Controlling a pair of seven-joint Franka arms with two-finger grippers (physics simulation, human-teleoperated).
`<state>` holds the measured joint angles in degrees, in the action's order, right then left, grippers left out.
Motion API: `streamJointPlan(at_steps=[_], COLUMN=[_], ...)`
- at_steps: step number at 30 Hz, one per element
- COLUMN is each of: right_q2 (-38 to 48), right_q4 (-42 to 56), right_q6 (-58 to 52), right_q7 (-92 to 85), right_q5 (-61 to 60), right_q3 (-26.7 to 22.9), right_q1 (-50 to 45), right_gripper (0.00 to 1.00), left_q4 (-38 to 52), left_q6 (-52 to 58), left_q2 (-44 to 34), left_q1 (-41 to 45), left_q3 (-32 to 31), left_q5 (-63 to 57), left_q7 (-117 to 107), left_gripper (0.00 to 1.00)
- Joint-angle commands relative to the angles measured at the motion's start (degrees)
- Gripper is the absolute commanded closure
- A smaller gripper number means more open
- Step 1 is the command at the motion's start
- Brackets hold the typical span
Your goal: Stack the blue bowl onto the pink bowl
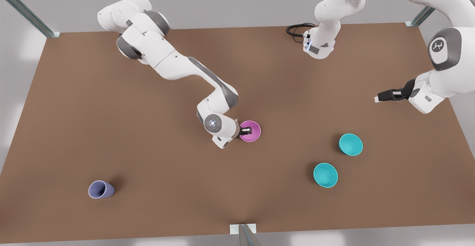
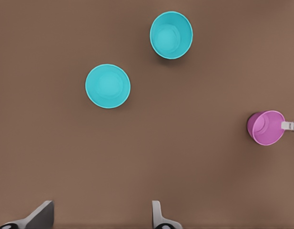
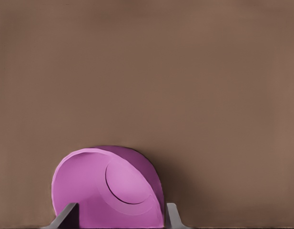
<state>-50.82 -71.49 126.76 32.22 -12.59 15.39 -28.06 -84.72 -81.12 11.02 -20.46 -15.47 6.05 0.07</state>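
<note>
Right gripper [image 1: 246, 130]: at pink bowl [image 1: 251, 131], fingers [image 3: 65, 215] either side of its wall, still open
Left gripper [image 1: 379, 99]: fingers [image 2: 42, 215] spread apart, high over table [image 1: 111, 127], waiting
Blue bowl [image 1: 326, 175]: upright on table, just beside second teal bowl [image 1: 350, 144], well apart from pink bowl
Lavender cup [image 1: 100, 189]: far off at front view's left

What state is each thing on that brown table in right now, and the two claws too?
Small round pink plastic bowl: upright on the table, rim between the right claw's fingers.
Two small round turquoise plastic bowls: upright, empty, apart.
Lavender cup: standing alone, untouched.
Left claw: open, raised above the table, holding nothing.
</note>
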Motion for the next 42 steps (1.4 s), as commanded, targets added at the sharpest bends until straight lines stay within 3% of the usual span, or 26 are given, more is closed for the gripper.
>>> streamJointPlan(at_steps=[1,4,5,8,11,13,25,26,27,28,29,31,32,36,38,42], right_q2=[3.1,6.7,8.1,18.6,34.5,39.4,39.7,39.7,39.7,39.7,39.7,39.5,39.4,39.0,39.0,39.0], right_q4=[0.3,0.2,0.4,4.3,3.3,2.0,1.0,1.0,1.0,1.0,0.8,0.3,0.3,0.2,0.2,0.0], right_q6=[-10.3,-33.5,-40.3,-56.2,-56.2,-55.8,-55.7,-55.7,-55.7,-55.7,-55.7,-55.7,-55.7,-55.6,-55.6,-55.5], right_q7=[17.5,1.4,-6.0,-27.2,-36.5,-36.3,-36.1,-36.1,-36.1,-36.1,-36.1,-36.0,-36.0,-36.1,-36.1,-36.1], right_q5=[0.1,0.4,3.6,17.2,19.2,19.1,19.0,19.0,18.9,18.9,18.9,18.6,18.5,18.6,18.5,18.6], right_q3=[0.1,0.0,0.1,-0.2,-3.7,-4.5,-5.4,-5.4,-5.4,-5.4,-5.4,-5.4,-5.3,-5.3,-5.3,-5.3], right_q1=[1.7,12.4,17.7,27.2,28.9,28.2,28.3,28.3,28.3,28.3,28.3,28.3,28.3,28.3,28.3,28.3], right_gripper=[0.0,0.0,0.0,0.0,0.0,0.0,0.0,0.0,0.0,0.0,0.0,0.0,0.0,0.0,0.0,0.0], left_q4=[0.0,-0.3,-3.3,-9.1,-9.1,-9.1,-10.8,-10.8,-10.8,-10.8,-10.8,-10.8,-10.8,-10.6,-10.6,-10.1], left_q6=[-3.4,-13.7,-18.3,-32.3,-42.9,-45.4,-45.5,-44.2,-43.7,-42.6,-42.5,-42.5,-41.9,-41.7,-41.7,-30.6], left_q2=[2.6,10.4,10.7,15.4,22.1,23.9,28.4,28.4,28.4,28.4,28.4,28.8,28.7,28.4,22.0,17.5], left_q1=[-2.4,-6.9,-3.3,8.7,9.9,9.4,12.3,12.8,13.0,13.1,13.1,13.1,13.1,13.2,16.1,34.3], left_q3=[0.0,0.6,7.7,18.4,20.0,20.0,19.9,19.9,19.9,19.9,19.9,19.9,19.9,19.9,19.9,21.7], left_q5=[0.0,-3.1,-3.4,-0.7,5.1,5.2,11.0,11.0,11.0,11.0,11.0,11.0,11.0,11.0,14.5,11.4], left_q7=[1.0,8.6,16.8,19.6,27.9,28.7,28.5,28.3,27.2,27.2,27.1,27.1,26.9,26.3,23.3,0.0], left_gripper=[0.0,0.0,0.0,0.0,0.0,0.0,0.0,0.03,0.25,0.36,0.57,0.61,0.79,0.79,0.79,0.79])
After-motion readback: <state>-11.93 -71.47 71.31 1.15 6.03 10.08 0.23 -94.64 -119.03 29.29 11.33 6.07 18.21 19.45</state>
